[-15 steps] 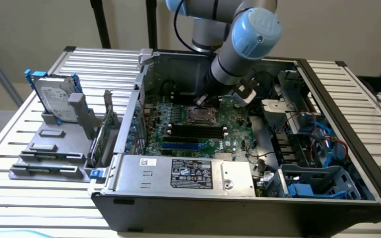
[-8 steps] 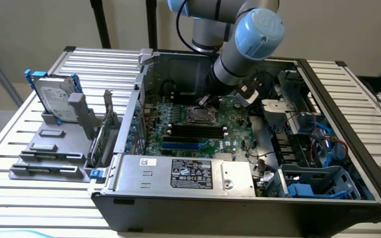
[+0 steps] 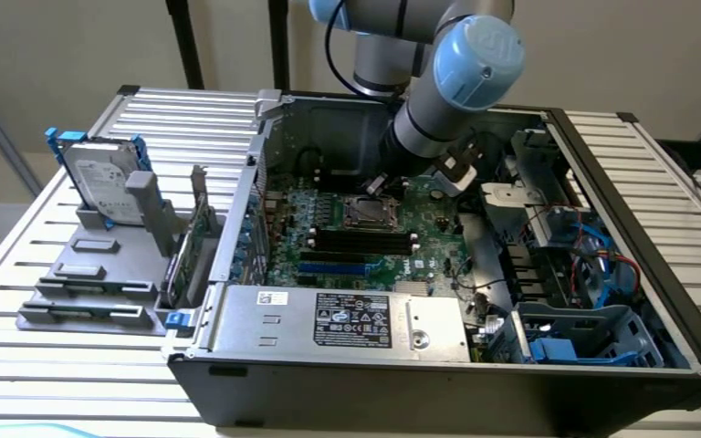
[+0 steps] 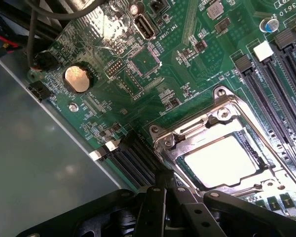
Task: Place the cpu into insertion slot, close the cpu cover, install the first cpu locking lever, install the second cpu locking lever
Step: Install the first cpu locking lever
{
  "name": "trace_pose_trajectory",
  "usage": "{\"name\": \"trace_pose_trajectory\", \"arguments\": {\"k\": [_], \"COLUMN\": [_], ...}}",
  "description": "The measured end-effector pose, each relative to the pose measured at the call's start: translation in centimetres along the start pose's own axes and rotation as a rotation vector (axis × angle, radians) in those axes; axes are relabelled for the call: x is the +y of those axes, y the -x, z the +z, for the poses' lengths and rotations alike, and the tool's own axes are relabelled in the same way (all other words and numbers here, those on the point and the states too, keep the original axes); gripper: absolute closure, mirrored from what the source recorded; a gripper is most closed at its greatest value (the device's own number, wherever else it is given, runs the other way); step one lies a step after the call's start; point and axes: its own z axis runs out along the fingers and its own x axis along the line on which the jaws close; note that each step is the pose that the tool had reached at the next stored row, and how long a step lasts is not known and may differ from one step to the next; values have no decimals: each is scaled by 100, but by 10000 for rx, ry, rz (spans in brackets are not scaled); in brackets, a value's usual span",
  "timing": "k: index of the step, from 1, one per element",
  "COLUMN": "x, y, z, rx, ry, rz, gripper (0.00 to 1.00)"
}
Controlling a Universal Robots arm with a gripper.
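Cpu [image 4: 221, 160] seated in insertion slot [image 4: 164, 143], cpu cover [image 4: 227, 106] apparently down. End effector [image 4: 163, 197] shut, empty, beside socket edge; press lever squarely, avoid board.

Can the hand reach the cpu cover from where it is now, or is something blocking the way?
Probably yes. The hand is shut and sits right at the edge of the cpu cover, which lies flat over the cpu. Nothing stands between them.
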Motion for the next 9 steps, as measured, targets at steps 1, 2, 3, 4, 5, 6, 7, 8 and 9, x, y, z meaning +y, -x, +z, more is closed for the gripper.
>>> {"name": "trace_pose_trajectory", "arguments": {"k": [1, 2, 3, 4, 5, 6, 7, 8, 9], "x": [1, 2, 4, 6, 8, 10, 12, 13, 16], "y": [-1, -2, -3, -4, -6, -7, -8, -8, -9], "z": [0, -1, -1, -2, -2, -1, -1, 1, 3], "rx": [-9, -16, -20, -23, -25, -26, -29, -29, -30], "ry": [6, 12, 15, 17, 19, 20, 22, 22, 23], "rz": [2, 4, 4, 4, 5, 6, 7, 8, 7], "gripper": [89, 89, 89, 89, 89, 89, 89, 89, 89]}}
